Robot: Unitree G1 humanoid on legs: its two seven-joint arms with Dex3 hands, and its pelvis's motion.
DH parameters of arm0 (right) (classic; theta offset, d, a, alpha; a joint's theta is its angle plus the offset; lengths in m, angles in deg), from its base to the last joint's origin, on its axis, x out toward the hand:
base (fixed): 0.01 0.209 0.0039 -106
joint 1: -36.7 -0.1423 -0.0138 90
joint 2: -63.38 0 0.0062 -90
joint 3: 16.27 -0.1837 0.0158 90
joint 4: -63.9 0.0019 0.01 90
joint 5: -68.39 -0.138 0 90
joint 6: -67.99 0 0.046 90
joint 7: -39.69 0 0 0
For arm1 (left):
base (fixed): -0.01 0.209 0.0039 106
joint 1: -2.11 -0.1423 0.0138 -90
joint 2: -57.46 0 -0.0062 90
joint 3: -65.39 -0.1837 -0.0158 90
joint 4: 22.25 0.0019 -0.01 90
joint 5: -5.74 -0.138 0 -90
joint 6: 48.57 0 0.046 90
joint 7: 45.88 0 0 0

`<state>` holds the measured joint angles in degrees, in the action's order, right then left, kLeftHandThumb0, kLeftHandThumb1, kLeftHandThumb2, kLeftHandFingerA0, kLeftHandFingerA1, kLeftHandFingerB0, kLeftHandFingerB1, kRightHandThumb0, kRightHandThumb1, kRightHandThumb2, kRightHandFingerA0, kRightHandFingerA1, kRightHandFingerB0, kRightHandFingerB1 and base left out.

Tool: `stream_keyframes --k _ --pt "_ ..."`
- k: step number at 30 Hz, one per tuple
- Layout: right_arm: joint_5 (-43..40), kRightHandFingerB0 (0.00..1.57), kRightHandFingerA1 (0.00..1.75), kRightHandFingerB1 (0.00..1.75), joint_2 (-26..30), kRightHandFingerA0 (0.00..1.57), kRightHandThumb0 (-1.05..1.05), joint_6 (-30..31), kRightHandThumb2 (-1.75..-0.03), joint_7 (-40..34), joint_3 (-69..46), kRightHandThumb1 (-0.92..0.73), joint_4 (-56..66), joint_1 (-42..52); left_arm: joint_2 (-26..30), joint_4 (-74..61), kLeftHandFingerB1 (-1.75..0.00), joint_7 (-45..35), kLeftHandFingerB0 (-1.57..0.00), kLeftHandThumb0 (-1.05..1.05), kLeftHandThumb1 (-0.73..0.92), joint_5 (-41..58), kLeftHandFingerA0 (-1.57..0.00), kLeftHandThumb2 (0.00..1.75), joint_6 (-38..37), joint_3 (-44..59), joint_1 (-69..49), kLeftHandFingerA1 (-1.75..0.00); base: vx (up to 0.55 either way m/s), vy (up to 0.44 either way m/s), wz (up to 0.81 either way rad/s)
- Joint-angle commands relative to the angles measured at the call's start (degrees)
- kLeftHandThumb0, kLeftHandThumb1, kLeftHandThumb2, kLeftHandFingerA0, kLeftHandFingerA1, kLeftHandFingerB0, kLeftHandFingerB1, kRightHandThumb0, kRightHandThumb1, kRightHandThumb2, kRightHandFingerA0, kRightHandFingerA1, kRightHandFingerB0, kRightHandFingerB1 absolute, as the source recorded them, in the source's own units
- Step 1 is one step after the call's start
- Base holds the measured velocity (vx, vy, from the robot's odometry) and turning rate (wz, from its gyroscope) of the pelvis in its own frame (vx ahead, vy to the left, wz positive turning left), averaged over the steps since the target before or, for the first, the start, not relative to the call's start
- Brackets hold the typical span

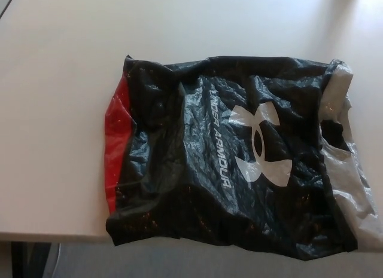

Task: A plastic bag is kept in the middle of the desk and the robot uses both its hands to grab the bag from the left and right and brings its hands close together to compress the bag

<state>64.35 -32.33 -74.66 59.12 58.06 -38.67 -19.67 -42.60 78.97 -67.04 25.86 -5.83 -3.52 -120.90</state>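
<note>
On the table (54, 110) the bag (233, 158) lies flat, its long side running left to right. No hand shows yet, so I cannot tell their state or which is nearer.

A pale beige desk (60, 110) fills the view, brightly lit at top right, grey floor (179, 260) below its front edge.

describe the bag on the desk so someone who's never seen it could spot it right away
On the pale, smooth desk, near its front edge, lies a crumpled black plastic bag, spread flat. It has a white logo with lettering, a red strip on one end and a grey band on the other; nothing else lies on the desk.
</note>
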Motion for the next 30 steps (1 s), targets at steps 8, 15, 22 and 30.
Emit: stream_keyframes --k 8,15,22,30 --pt "5.0 0.0 0.09 0.05 0.6 0.0 -0.98 -2.9 -1.05 -4.2 0.1 -0.79 -0.7 -2.1 -0.5 1.0 -0.29 -1.4 -0.16 -0.75 0.92 1.5 -0.13 0.72 -4.3 0.0 1.9 -0.31 0.0 0.0 0.0" --pt "4.9 0.0 0.05 0.02 1.3 0.0 -1.0 -4.4 -1.04 -4.5 0.6 -0.79 -2.2 -3.3 -0.7 1.4 -0.47 -1.4 0.0 -0.34 0.57 1.4 0.0 1.14 -4.9 0.1 2.4 -0.49 0.0 0.0 0.0" --pt "5.8 0.0 0.03 0.0 1.6 0.0 -1.01 -4.7 -1.04 -5.5 0.5 -0.8 -2.4 -3.3 -0.6 2.6 -0.47 -1.9 0.0 -0.35 0.57 1.4 0.0 1.13 -6.1 0.3 2.8 -0.49 0.0 0.0 0.0" --pt "4.7 0.0 0.06 0.03 1.6 0.0 -0.98 -3.5 -1.04 -5.9 1.5 -0.78 -1.8 -3.3 -0.3 2.0 -0.44 -1.9 -0.11 -0.78 0.75 1.2 -0.04 1.09 -6.3 0.3 2.9 -0.43 0.0 0.0 0.0"
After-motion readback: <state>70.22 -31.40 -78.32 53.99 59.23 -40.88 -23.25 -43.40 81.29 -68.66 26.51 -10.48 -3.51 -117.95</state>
